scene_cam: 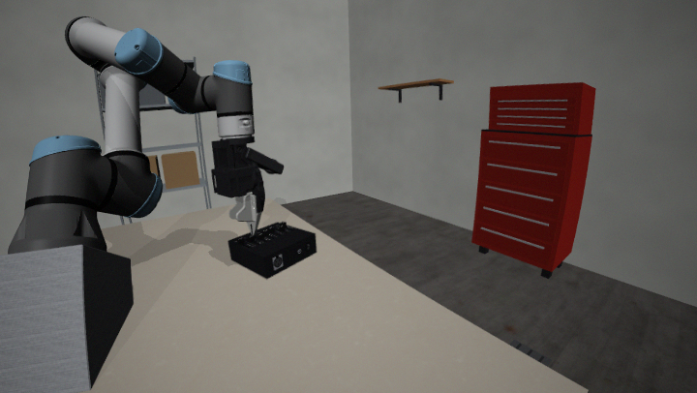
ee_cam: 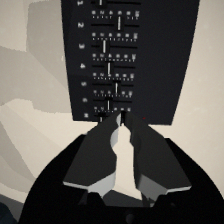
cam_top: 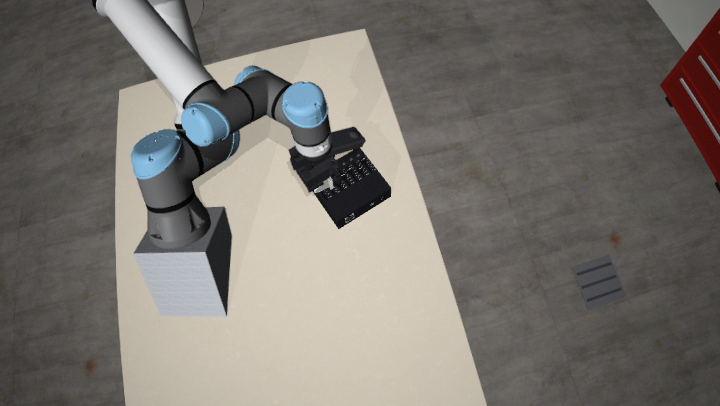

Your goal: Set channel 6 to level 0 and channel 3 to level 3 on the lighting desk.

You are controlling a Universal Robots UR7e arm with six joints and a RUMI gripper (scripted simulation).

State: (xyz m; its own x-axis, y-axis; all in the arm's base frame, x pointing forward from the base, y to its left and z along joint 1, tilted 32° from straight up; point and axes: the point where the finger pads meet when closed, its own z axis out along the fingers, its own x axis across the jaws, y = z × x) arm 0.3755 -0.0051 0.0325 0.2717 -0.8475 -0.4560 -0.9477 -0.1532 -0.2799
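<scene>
We are in a grey workshop room, and from its left we meet a metal shelf rack (scene_cam: 198, 128) behind the arm, then the beige worktop (scene_cam: 312, 331), then a red tool chest (scene_cam: 531, 170) by the right wall. On the worktop sits the black lighting desk (cam_top: 370, 199), set at an angle. The gripper (ee_cam: 121, 118) is clenched on nothing, its tips together at the near end of the desk, by what we read as the channel 6 fader (ee_cam: 108, 105); the channel 3 fader (ee_cam: 104, 46) lies further up the panel.

We judge the risks thus: the closed tips could slide off the small fader cap, or brush the neighbouring channel 5 fader (ee_cam: 116, 87) and shift it. Too hard a push may drag the light desk across the worktop, spoiling the aim.
</scene>
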